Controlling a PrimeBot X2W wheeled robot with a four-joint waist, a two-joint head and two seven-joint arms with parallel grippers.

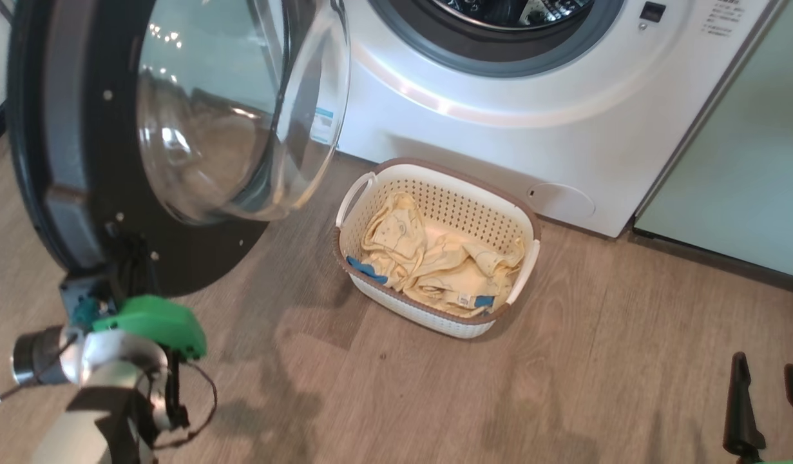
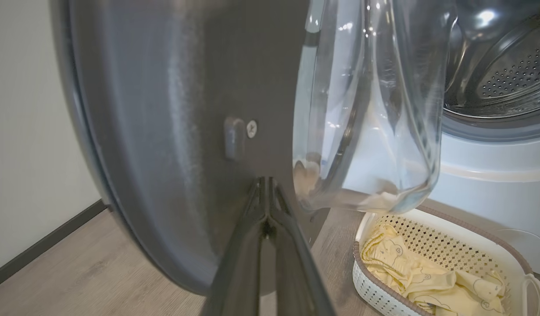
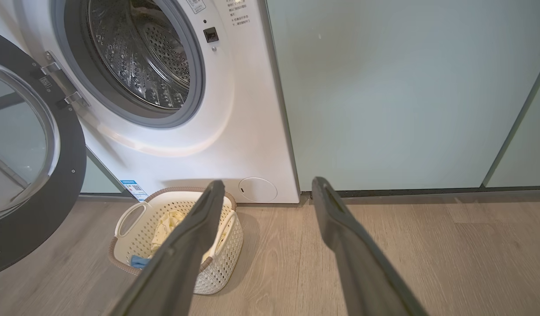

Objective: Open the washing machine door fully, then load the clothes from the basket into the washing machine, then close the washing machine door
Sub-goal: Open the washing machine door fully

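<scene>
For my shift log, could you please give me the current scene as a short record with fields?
door: washing machine door open, drum exposed
clothes: pale yellow clothes lying in the basket
basket place: on the floor, in front of the washing machine
left arm: left gripper shut, tips at the door's dark inner rim
right arm: right gripper open, holding nothing, above the floor
</scene>
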